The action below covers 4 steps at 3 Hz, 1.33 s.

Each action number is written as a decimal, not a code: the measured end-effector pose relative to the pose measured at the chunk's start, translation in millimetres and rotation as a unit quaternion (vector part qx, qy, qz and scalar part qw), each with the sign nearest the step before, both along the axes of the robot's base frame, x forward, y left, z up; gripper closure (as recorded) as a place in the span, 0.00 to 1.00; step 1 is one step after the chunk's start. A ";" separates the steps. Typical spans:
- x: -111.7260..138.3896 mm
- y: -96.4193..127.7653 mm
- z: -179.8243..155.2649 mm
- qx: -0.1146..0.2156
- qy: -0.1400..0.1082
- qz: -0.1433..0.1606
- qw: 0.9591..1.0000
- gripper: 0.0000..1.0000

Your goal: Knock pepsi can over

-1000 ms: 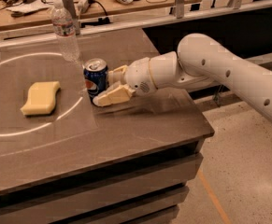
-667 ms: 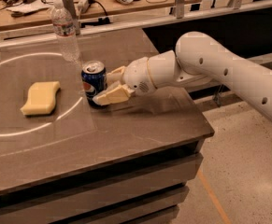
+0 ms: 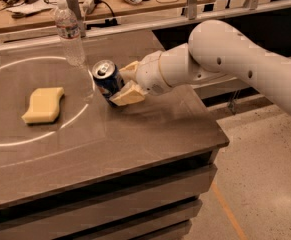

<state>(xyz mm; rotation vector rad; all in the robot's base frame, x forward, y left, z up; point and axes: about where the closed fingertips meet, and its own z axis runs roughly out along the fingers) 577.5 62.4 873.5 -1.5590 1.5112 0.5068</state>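
The pepsi can (image 3: 106,81), blue with a silver top, is on the dark table (image 3: 150,129) near its middle. It is tilted, with its top leaning to the left and its base near the lower finger. My gripper (image 3: 121,85) is right beside the can on its right side and touches it. Its two tan fingers (image 3: 129,95) are closed on the can and grip it. The white arm reaches in from the right.
A clear plastic water bottle (image 3: 69,33) stands behind the can at the back. A yellow sponge (image 3: 43,104) lies to the left inside a white circle marked on the table. The table's right edge drops to the floor. A cluttered bench runs along the back.
The gripper has closed on the can. The can stood upright before and now leans to the left. The bottle and the sponge have not moved.
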 end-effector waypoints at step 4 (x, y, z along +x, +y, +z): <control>23.0 -27.3 27.7 -0.108 -0.250 -0.061 0.960 1.00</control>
